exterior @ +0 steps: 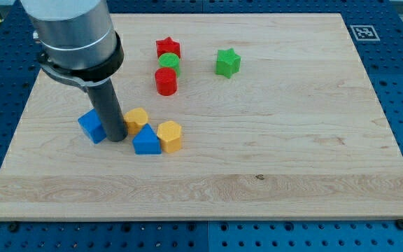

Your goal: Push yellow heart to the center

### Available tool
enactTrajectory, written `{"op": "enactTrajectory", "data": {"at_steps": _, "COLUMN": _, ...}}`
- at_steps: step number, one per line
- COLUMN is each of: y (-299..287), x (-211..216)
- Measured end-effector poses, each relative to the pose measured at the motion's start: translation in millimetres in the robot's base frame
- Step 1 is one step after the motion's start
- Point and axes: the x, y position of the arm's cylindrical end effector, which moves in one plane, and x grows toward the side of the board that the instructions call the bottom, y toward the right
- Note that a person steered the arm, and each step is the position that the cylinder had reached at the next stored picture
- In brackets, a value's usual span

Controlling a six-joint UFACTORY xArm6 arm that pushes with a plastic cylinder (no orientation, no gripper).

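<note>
The yellow heart (137, 119) lies at the view's left-centre of the wooden board (271, 154). My tip (116, 137) stands just to its left, touching or nearly touching it, between it and a blue cube (91, 126). A blue triangular block (146, 141) sits just below-right of the heart, and a yellow hexagon block (170, 136) lies to the right of that.
A red star (167, 48), a green cylinder (168, 61) and a red cylinder (166, 81) stand in a column near the view's top. A green star (227, 62) lies to their right. A marker tag (363, 32) is at the top right corner.
</note>
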Motion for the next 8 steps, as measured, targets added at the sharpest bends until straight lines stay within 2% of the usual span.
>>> {"op": "enactTrajectory", "data": {"at_steps": 6, "y": 69, "x": -5}}
{"op": "enactTrajectory", "data": {"at_steps": 8, "y": 32, "x": -6}}
